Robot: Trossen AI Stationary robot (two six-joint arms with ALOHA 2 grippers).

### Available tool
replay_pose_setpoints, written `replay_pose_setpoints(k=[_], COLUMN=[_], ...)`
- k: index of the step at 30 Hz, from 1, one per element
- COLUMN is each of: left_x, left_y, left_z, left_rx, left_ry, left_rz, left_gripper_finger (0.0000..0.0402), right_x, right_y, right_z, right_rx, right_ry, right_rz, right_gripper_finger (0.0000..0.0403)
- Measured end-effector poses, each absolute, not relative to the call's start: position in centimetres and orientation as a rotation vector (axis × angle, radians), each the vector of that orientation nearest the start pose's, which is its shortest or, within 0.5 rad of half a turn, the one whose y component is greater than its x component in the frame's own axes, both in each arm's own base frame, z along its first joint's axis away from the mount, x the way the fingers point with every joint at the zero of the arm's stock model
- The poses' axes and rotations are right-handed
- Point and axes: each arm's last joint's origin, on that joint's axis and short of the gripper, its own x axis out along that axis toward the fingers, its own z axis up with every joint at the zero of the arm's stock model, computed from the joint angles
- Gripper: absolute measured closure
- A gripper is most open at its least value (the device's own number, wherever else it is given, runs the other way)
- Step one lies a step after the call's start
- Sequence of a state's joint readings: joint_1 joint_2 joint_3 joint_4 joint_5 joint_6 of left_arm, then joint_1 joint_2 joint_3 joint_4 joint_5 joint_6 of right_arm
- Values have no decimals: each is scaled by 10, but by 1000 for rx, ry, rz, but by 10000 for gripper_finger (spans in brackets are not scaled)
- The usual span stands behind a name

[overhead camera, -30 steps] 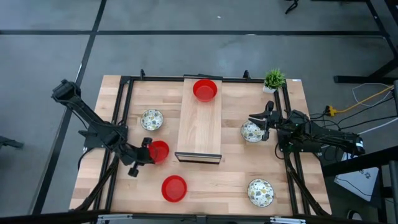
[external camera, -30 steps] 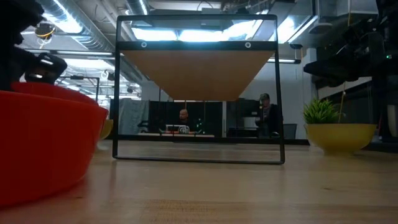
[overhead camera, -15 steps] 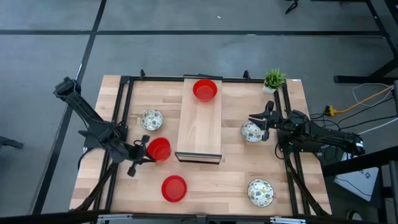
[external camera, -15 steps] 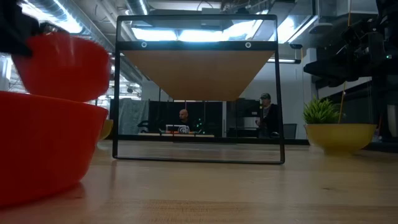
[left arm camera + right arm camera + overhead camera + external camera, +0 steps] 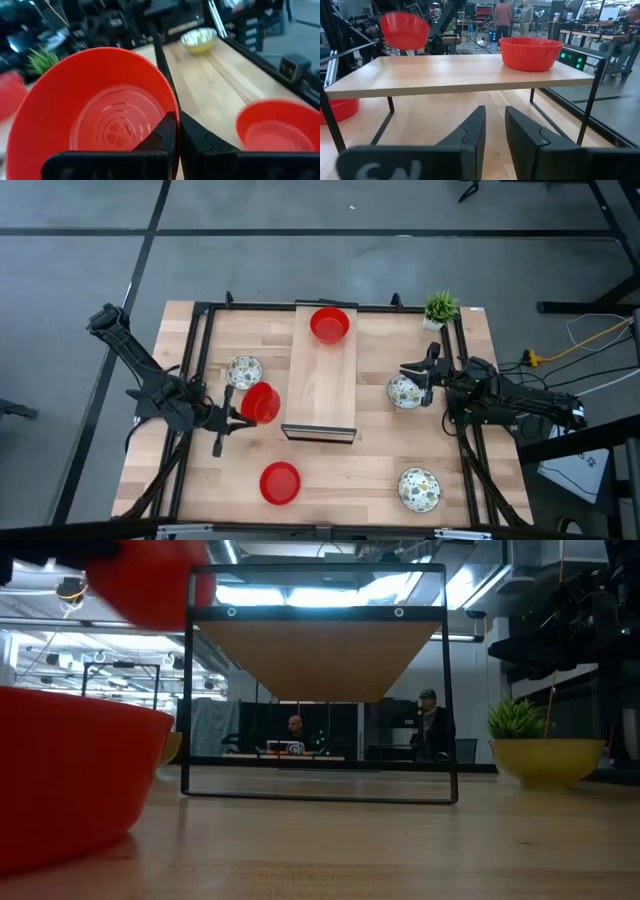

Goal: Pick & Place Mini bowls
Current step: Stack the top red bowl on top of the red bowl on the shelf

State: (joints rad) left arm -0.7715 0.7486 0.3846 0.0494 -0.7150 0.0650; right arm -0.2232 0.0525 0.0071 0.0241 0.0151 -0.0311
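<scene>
Six small round shallow bowls are in play, and one plain glossy red bowl (image 5: 95, 120) is gripped by the left gripper (image 5: 176, 131), whose jaws are pinched on its rim wall, one finger inside and one outside. It is carried clear of the light wooden tabletop (image 5: 340, 470), just beside the left edge of the raised wooden shelf (image 5: 322, 380).

The bowl looks light, rigid and slick, probably glazed or hard plastic, so a rim pinch is judged the only practical hold; slipping or tilting in the jaws is the likely risk, and a hard knock might chip it.

Nearest the front edge lie a second red bowl (image 5: 280, 482) and a white bowl with speckled green-brown pattern (image 5: 419, 489). Farther back, a patterned bowl (image 5: 244, 371) sits just behind the carried one, and another patterned bowl (image 5: 404, 391) lies right by the right gripper (image 5: 426, 379), which waits raised above the table at the right side, its jaws slightly apart and empty in its wrist view. Farthest, a third red bowl (image 5: 329, 325) stands on the shelf's far end, near a small potted green plant (image 5: 440, 308).

Only the left wrist view shows the rim pinch; the low view and the right wrist view show the carried bowl's height, somewhat above the shelf top.
</scene>
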Motion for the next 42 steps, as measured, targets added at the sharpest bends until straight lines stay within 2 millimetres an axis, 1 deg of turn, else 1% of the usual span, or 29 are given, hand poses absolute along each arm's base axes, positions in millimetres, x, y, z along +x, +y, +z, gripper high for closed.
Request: replay_pose_setpoints(k=[5,11,17,21,24,27,34,40,42], left_x=[139,147,155,165,176,189,225,256,267], left_y=[-95,-82,-65,-55,-47,-40,-26,-16,-11], left_z=[259,296,319,327,332,342,361,383,387], left_rx=[302,294,298,304,300,296,340,323,313], left_ry=[162,107,87,96,101,85,104,103,118], left_rz=[-5,90,199,281,346,408,503,518,518], left_gripper_finger=[398,398,398,398,398,398,398,398,398], right_x=[98,98,98,98,98,98,98,98,98], right_y=[-23,-23,-23,-23,-23,-23,-23,-23,-23], right_z=[164,164,164,164,164,164,164,164,164], right_rx=[-29,-29,-29,-29,-28,-29,-29,-29,-29], right_ry=[25,25,25,25,25,25,25,25,25], right_rz=[-238,-238,-238,-238,-238,-238,-238,-238,-238], right_gripper_finger=[328,328,328,328,328,328,328,328,328])
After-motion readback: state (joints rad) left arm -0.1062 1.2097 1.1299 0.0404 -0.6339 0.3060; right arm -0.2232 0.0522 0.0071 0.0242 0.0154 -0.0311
